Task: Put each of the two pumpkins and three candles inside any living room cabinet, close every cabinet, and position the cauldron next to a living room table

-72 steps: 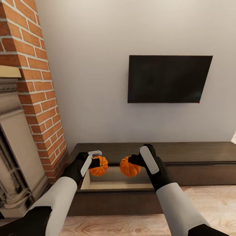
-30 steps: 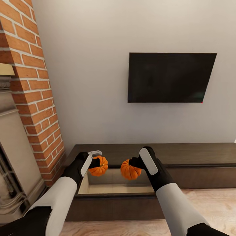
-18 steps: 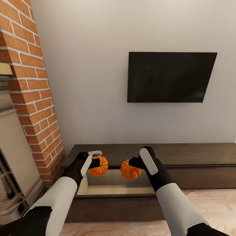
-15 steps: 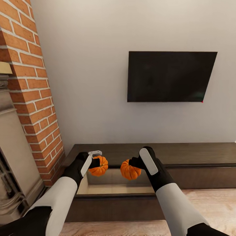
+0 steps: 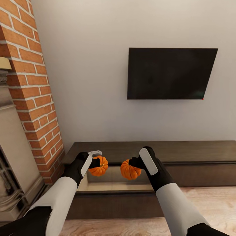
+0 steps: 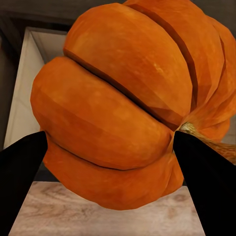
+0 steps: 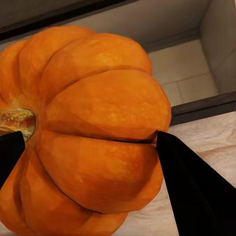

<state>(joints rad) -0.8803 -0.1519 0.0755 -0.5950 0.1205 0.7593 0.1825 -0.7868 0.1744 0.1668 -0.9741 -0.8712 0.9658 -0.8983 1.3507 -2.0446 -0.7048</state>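
— What's ahead?
— The dark cabinet (image 5: 183, 154) low in the frame, its drawer (image 5: 114, 183) open.
— Your grippers?
— My left gripper (image 5: 95, 163) clenches one pumpkin (image 5: 99, 166), my right gripper (image 5: 133, 163) the other pumpkin (image 5: 129, 169), both above the drawer.

Lighting: even, soft, source not showing | Shadows: faint ones gathering under the cabinet (image 5: 196, 154) top | Glare: none on the wall screen (image 5: 170, 73) | Edges: brick column (image 5: 29, 82) leaning from wide-angle distortion | Focus: wrist close-ups rendering soft
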